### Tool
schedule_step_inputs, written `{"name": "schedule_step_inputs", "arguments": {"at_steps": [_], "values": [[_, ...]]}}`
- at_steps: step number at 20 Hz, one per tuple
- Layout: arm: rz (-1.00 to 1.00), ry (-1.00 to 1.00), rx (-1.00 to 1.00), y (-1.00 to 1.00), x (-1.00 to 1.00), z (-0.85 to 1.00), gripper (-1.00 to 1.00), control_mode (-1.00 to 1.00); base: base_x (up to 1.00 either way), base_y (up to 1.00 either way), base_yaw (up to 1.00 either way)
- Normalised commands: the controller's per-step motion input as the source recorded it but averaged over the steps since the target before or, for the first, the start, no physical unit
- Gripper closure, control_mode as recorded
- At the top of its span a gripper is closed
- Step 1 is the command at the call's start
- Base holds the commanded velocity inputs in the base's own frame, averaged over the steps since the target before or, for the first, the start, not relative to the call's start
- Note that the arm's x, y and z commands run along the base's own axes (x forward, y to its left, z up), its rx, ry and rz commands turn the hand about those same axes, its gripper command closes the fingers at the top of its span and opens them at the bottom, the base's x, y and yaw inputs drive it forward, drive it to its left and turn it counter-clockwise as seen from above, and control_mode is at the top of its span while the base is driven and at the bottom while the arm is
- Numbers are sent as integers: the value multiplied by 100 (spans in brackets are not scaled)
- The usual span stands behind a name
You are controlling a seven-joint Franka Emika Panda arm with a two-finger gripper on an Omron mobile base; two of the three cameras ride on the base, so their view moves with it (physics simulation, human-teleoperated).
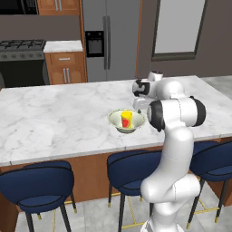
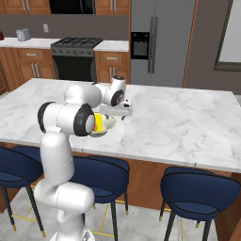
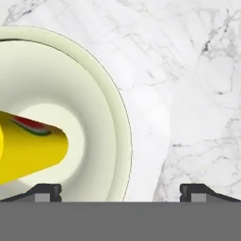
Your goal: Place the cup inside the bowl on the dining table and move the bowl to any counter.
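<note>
I'm hovering the gripper [image 3: 120, 190], jaws spread empty, astride the rim of the bowl [image 1: 116, 123] near the dining table's [image 1: 54, 122] front edge; cup [image 1: 126, 119] seemingly inside. I'm pinching squarely.

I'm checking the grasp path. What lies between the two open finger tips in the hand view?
In the hand view, the bowl's near rim and bare marble of the dining table lie between them; the cup stands inside the bowl.

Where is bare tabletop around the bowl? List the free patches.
Bare marble on the dining table runs wide left of the bowl toward the stove side, and behind it. Crowded: the cup stands in the bowl, with the open gripper over the rim's right side.
</note>
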Motion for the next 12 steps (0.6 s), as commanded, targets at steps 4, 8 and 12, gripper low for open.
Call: {"name": "schedule_step_inputs", "arguments": {"at_steps": [4, 8, 12], "values": [[4, 0, 0, 3, -7, -23, -100, -100, 0, 0, 0], [2, 0, 0, 13, -12, -18, -100, -100, 0, 0, 0], [1, 0, 0, 16, -9, -3, -100, -100, 0, 0, 0]]}}
